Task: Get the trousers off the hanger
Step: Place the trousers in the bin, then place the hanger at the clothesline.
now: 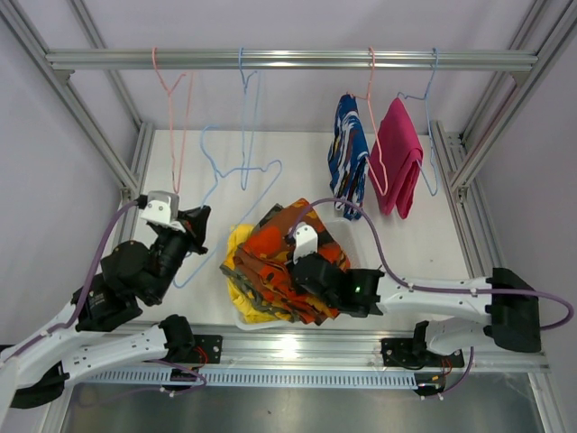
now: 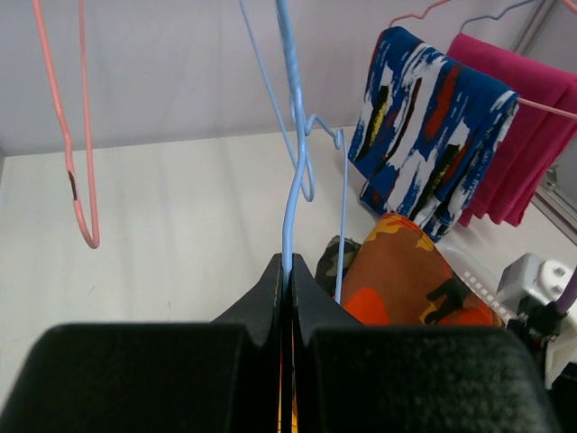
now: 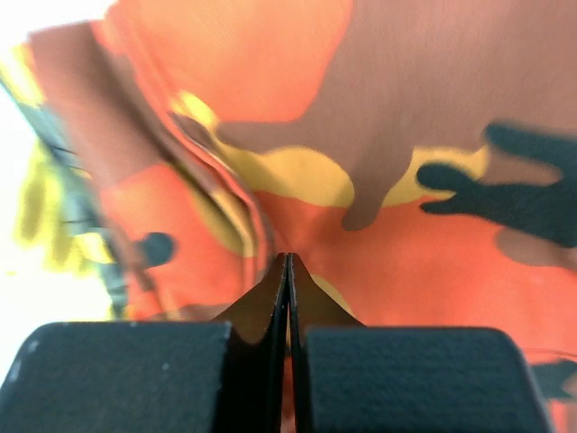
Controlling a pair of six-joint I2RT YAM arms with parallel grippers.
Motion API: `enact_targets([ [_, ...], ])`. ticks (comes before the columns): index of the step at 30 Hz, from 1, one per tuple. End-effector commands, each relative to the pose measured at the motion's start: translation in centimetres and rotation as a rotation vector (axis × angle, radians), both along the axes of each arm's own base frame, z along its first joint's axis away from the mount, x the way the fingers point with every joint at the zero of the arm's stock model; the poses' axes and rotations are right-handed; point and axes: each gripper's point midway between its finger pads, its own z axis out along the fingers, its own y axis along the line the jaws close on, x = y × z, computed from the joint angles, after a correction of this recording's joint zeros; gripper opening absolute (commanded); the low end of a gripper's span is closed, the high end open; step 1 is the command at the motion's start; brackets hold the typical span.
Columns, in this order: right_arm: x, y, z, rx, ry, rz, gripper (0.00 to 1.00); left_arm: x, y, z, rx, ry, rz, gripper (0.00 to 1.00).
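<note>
Orange-black trousers [image 1: 279, 244] lie heaped over the yellow pair [image 1: 236, 244] near my bases, off any hanger, and my right gripper [image 3: 287, 262] is closed and empty right by them. The blue-white-red trousers [image 1: 347, 158] and magenta trousers [image 1: 401, 162] hang at far right. My left gripper [image 2: 287, 271] is clamped on the blue hanger [image 2: 290, 180] wire; in my judgement, a sideways pull could unhook it or slip it from the jaws.

Soft, even light is filling the top view. Right wrist view: the orange-black patterned trousers [image 3: 406, 253] are showing blurred, seemingly too close; the left edge is washing out.
</note>
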Motion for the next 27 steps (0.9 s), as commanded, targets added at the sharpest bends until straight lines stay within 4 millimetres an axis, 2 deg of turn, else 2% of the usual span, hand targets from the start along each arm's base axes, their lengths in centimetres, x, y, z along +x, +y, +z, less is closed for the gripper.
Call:
enact_targets([
  [1, 0.0, -0.9, 6.1, 0.027, -0.062, -0.01, 0.02, -1.0, -0.6, 2.3, -0.052, -0.042, -0.086, 0.01],
  [2, -0.1, -0.6, 8.3, 0.06, -0.078, -0.004, 0.04, -1.4, -1.1, 2.8, -0.063, -0.049, -0.128, 0.01],
  [4, -0.4, -1.3, 10.5, 0.083, -0.099, 0.001, 0.04, -1.9, -1.5, 3.7, -0.066, -0.057, -0.177, 0.0],
  [5, -0.4, -1.3, 12.2, 0.113, -0.111, 0.0, 0.03, -2.5, -1.7, 4.9, -0.079, -0.068, -0.215, 0.01],
  [6, -0.6, -1.9, 13.3, 0.134, -0.119, 0.002, 0.04, -2.6, -2.0, 4.6, -0.056, -0.054, -0.227, 0.01],
  [7, -0.7, -2.1, 14.0, 0.144, -0.129, 0.01, 0.06, -2.6, -2.0, 5.8, -0.058, -0.065, -0.236, 0.01],
  [8, -0.9, -2.3, 14.7, 0.158, -0.133, 0.019, 0.17, -2.6, -2.2, 5.9, -0.044, -0.064, -0.239, 0.01],
  [9, -1.1, -2.8, 15.9, 0.181, -0.145, 0.022, 0.22, -2.4, -2.3, 6.1, -0.029, -0.064, -0.232, 0.01],
  [11, -1.2, -3.5, 16.9, 0.198, -0.165, 0.02, 0.37, -2.0, -2.8, 7.0, -0.019, -0.063, -0.226, 0.0],
  [13, -1.2, -4.7, 18.5, 0.233, -0.185, 0.007, 0.4, -1.5, -3.3, 7.9, -0.018, -0.068, -0.217, 0.0],
  [16, -1.6, -5.6, 20.5, 0.261, -0.204, 0.022, 0.45, -0.2, -5.1, 9.1, 0.011, -0.067, -0.196, 0.01],
  [17, -1.8, -6.2, 21.4, 0.276, -0.213, 0.029, 0.48, 0.6, -6.3, 9.8, 0.018, -0.065, -0.187, 0.0],
  [20, -2.3, -7.7, 23.5, 0.308, -0.23, 0.036, 0.5, 2.4, -7.8, 10.3, 0.046, -0.069, -0.137, 0.0],
  [21, -2.4, -8.2, 23.9, 0.305, -0.239, 0.04, 0.5, 3.6, -8.9, 10.5, 0.058, -0.061, -0.117, 0.0],
  [23, -2.5, -9.1, 24.9, 0.319, -0.253, 0.037, 0.52, 4.8, -10.1, 10.6, 0.055, -0.057, -0.115, 0.0],
  [24, -2.6, -9.9, 25.3, 0.321, -0.26, 0.037, 0.52, 6.0, -11.5, 9.9, 0.054, -0.028, -0.112, 0.0],
  [25, -2.6, -10.3, 25.6, 0.323, -0.265, 0.035, 0.52, 7.2, -11.2, 10.2, 0.044, -0.021, -0.087, 0.0],
  [27, -2.8, -11.4, 26.0, 0.331, -0.271, 0.032, 0.53, 8.8, -11.8, 9.5, 0.05, 0.002, -0.06, 0.01],
])
